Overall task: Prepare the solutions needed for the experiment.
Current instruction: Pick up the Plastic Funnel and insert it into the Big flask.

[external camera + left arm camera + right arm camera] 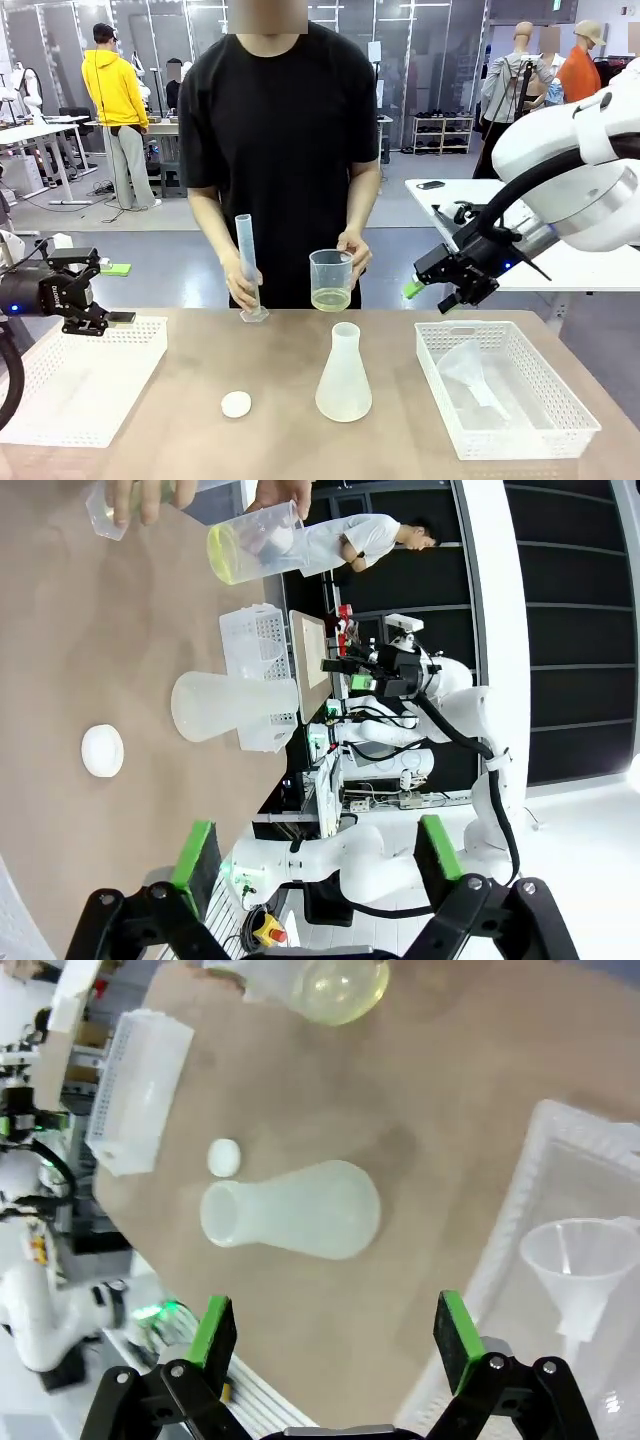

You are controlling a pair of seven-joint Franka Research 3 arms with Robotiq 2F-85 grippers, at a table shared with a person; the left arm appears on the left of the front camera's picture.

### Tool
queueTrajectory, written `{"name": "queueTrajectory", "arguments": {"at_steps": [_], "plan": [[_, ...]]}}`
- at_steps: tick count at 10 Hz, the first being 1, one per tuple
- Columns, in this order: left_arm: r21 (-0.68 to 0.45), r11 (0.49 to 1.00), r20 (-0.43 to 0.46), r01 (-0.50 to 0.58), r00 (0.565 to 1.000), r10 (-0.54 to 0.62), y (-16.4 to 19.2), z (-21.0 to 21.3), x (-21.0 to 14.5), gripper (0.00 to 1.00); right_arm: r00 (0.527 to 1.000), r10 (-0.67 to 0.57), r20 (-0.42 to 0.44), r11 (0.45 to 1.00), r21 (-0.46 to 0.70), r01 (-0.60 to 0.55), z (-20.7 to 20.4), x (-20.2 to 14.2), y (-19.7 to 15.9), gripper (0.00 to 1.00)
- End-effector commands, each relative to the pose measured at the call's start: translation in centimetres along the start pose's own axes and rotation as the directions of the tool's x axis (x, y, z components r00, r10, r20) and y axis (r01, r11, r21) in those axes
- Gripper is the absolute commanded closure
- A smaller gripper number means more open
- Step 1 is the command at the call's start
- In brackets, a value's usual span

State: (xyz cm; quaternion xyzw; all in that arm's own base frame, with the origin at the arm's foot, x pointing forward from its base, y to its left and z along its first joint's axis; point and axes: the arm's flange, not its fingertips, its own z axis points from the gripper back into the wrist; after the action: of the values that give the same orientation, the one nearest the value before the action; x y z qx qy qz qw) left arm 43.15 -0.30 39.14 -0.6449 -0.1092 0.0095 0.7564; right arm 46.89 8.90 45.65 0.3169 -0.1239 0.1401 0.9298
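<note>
Left tool (315, 852): open, jaws wide, nothing between the green pads.
Left tool, place: in the air over the far edge of the left basket (60, 400), fingers pointing right, toward the middle of the worktop (280, 445).
Right tool (335, 1332): open, jaws wide, nothing held.
Right tool, place: in the air at the right, above and just beyond the far left corner of the right basket (520, 435), fingers pointing left.
Right basket, contents: clear funnel (470, 370), lying in the far left part.
Flask (344, 375): translucent, conical, upright near mid-worktop, between the two baskets and apart from both.
Disc (236, 404): small, white, round, flat on the worktop, near and left of the flask, not touching it.
Solution (331, 298): pale yellow, clear, a shallow layer at the bottom of the beaker (331, 275).
Beaker, place: at the far edge of the worktop, beyond the flask, held upright by the person's right-side hand (355, 252). Whether its base touches the worktop cannot be told.
Cylinder (246, 255): tall, translucent, leaning slightly, foot at the far edge of the worktop, left of the beaker. Gripped low by the person's left-side hand (240, 287).
Person: stands at the far side, facing the worktop, black T-shirt.
</note>
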Motion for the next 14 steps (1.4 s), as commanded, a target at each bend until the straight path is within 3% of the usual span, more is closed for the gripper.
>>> {"name": "queueTrajectory", "arguments": {"at_steps": [1,2,4,8,9,10,13,14], "plan": [[-0.004,1.0,-0.01,0.015,1.0,-0.015,-0.4,0.2,0.1,0.0,0.971,0.232,-0.05,0.973,-0.005,-0.232,0.4,1.2,-1.3,0.0],[-0.004,1.0,-0.01,0.015,1.0,-0.015,-0.4,0.2,0.1,0.0,0.95,0.295,-0.108,0.956,0.02,-0.294,0.0,1.3,-1.4,0.0],[-0.004,1.0,-0.01,0.015,1.0,-0.015,-0.4,0.2,0.1,0.0,0.973,0.216,-0.085,0.975,-0.029,-0.219,0.5,0.6,-0.4,0.0],[-0.004,1.0,-0.01,0.015,1.0,-0.015,-0.4,0.2,0.1,0.0,0.965,0.245,-0.094,0.968,-0.022,-0.248,0.2,0.8,-0.8,0.0],[-0.004,1.0,-0.01,0.015,1.0,-0.015,-0.4,0.2,0.1,0.0,0.906,0.374,-0.2,0.913,-0.092,-0.397,-0.3,1.8,-0.8,0.0],[-0.004,1.0,-0.01,0.015,1.0,-0.015,-0.4,0.2,0.1,0.0,0.823,0.519,-0.232,0.84,-0.04,-0.541,-0.5,2.7,-0.8,0.0],[-0.004,1.0,-0.01,0.015,1.0,-0.015,-0.4,0.2,0.1,0.0,0.633,0.707,-0.315,0.662,-0.018,-0.749,-1.4,4.4,-1.8,0.0],[-0.004,1.0,-0.01,0.015,1.0,-0.015,-0.4,0.2,0.1,0.0,0.59,0.727,-0.352,0.632,0.008,-0.775,-1.6,4.5,-2.2,0.0]]}}
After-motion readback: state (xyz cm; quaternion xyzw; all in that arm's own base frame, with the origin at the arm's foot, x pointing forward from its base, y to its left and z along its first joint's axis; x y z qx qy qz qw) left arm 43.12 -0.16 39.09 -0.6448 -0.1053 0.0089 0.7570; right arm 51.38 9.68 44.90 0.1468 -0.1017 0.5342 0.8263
